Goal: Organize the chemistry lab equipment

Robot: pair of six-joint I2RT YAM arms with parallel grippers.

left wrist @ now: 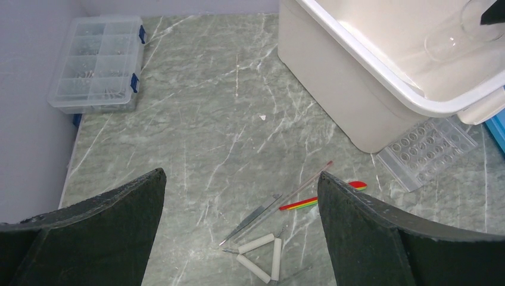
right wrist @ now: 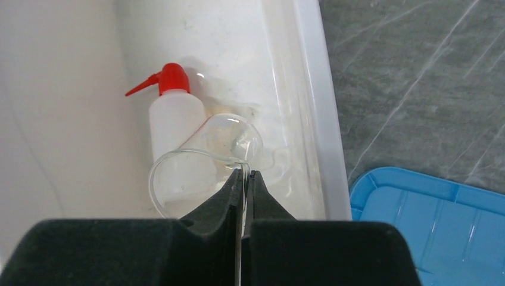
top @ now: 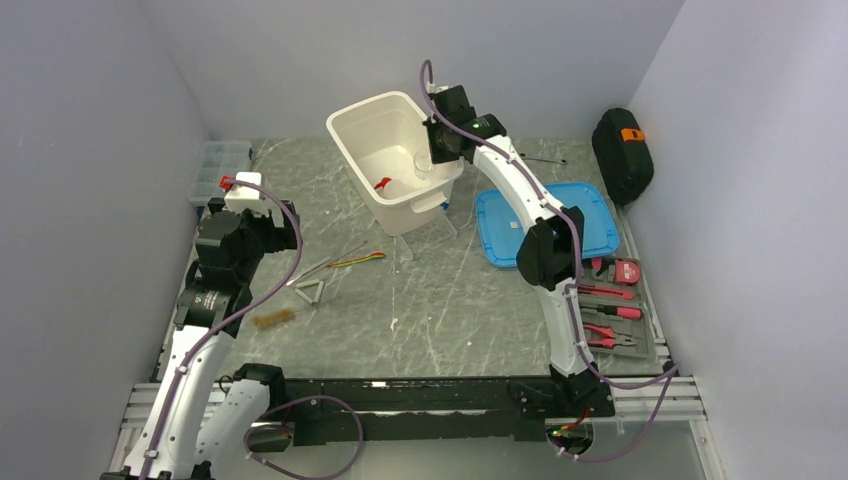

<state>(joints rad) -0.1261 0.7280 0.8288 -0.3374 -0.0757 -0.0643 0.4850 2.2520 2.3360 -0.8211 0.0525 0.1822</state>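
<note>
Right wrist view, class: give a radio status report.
Right gripper shut on glass beaker rim, over white bin. Left gripper open, empty, above table. Squeeze bottle lies in bin, behind beaker.

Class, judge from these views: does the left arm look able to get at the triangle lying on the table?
Probably yes. The left gripper is open above bare table, and the triangle lies uncovered close by, with thin tools beside it.

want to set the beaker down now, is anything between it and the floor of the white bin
Yes. The squeeze bottle lies in the bin directly beyond the beaker, which the right gripper pinches by its rim; in the right wrist view the two overlap.
</note>
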